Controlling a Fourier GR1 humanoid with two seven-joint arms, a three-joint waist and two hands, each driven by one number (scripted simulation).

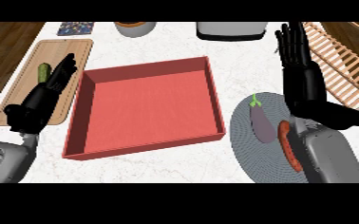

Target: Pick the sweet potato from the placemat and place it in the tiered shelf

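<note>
Sweet potato (287, 144) lies on the placemat (245, 157) at near right, beside the eggplant (263, 123), half hidden by my forearm. I judge it stiff and rather heavy; I would take its middle. Right hand (304, 80) and left hand (42, 100) have straight fingers, holding nothing.

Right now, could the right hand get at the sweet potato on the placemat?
Probably yes. The sweet potato lies beside the eggplant, close by the right forearm; the open right hand is farther out and would need to draw back.
</note>
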